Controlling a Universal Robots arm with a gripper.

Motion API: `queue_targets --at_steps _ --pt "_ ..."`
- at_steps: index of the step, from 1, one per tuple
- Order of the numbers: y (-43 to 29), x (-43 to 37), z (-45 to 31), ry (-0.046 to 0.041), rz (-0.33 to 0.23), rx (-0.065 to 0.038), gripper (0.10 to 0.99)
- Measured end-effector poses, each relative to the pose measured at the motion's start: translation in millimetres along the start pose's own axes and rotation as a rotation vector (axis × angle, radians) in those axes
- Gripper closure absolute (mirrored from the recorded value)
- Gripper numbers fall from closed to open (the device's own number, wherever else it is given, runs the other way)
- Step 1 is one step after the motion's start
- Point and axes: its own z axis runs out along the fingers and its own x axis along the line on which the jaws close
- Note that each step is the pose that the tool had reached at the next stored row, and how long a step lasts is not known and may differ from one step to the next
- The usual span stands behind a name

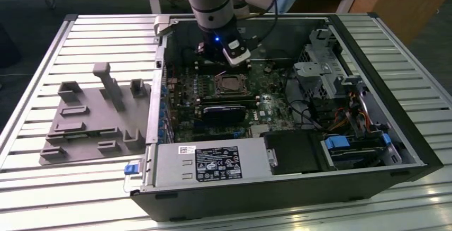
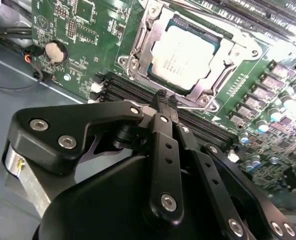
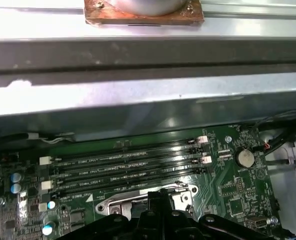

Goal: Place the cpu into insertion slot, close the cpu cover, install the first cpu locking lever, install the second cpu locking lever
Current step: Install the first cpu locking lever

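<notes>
Gripper [image 2: 166,98] pinched together, empty. Cpu [image 2: 187,56] seated under cpu cover [image 2: 143,47], just beyond fingertips; tips over memory slots [image 2: 123,87] beside cover edge.

slatted metal table [image 1: 63,191], bearing open computer case [image 1: 282,191], grey moulded holder [image 1: 78,131]

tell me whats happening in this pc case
A robot arm reaches into the open computer case. Its gripper, fingers closed together, hovers just beside the cpu, which already lies on the motherboard with the cpu cover down around it. Whether the locking levers are latched is unclear.
</notes>
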Motion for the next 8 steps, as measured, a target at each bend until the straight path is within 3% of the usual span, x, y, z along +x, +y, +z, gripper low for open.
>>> queue_targets --at_steps 8 --pt "9.3 1.4 4.3 -0.0070 0.030 0.007 0.980"
